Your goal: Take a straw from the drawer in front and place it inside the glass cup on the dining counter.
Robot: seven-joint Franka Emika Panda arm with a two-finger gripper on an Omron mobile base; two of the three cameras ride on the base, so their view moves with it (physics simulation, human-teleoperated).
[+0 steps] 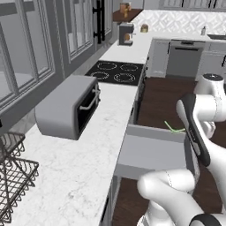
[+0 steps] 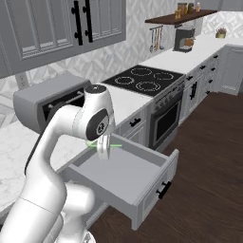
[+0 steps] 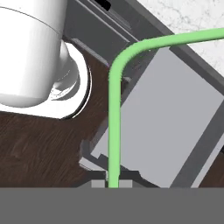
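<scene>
worktop: white marble, running along the wall at 9 o'clock of the arm in the left base view.
toaster oven: grey box sitting on the worktop, well apart from the open drawer.
stovetop: black, four rings, lying past the drawer at 1 o'clock in the right base view.
wire rack: dark, standing at the worktop's near end.
drawer: standing pulled out, grey inside showing bare, directly below the hand.
gripper: fingers pinching tight on the straw's lower end.
straw: light green, rising toward 12 o'clock in the hand view, bending toward 3 o'clock; hanging above the drawer.
</scene>
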